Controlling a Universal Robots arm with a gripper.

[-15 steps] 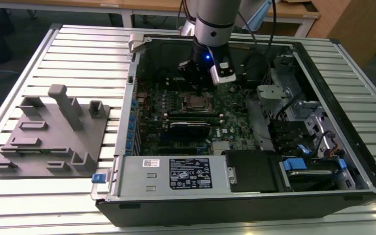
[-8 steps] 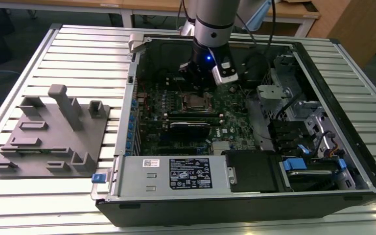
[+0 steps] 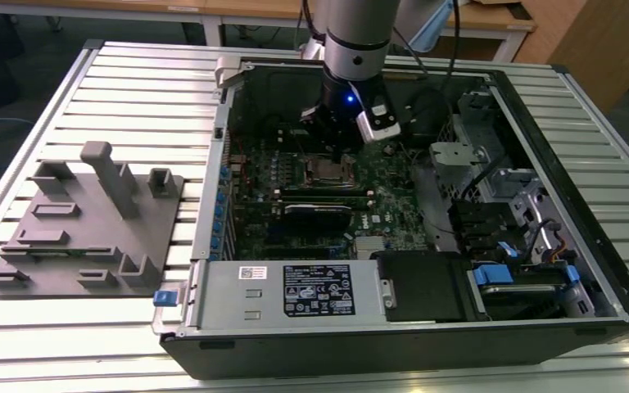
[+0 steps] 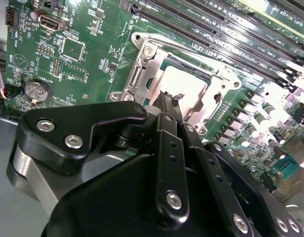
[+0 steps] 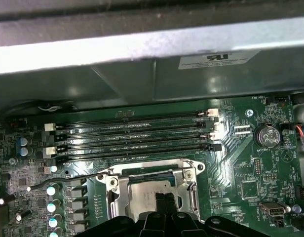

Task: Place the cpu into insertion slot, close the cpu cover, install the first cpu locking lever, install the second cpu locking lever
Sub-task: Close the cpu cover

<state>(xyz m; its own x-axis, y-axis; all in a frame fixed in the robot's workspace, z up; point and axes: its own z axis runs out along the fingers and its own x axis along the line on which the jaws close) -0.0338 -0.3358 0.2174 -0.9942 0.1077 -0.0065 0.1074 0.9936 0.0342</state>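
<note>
Claw [image 5: 164,200] first: pinched shut on nothing, tips just above the cpu [image 4: 189,89], seated in the insertion slot [image 5: 190,172] right underneath, cpu cover [image 4: 142,74] down around it.

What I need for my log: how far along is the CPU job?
Done: the cpu sits in the insertion slot, and the cpu cover looks folded down around it. In hand: nothing; the shut pincer hovers at the chip's top, contact unclear. Left: one thin locking lever sticks out sideways from the slot, seemingly unlatched; the other lever's state I cannot tell.
</note>
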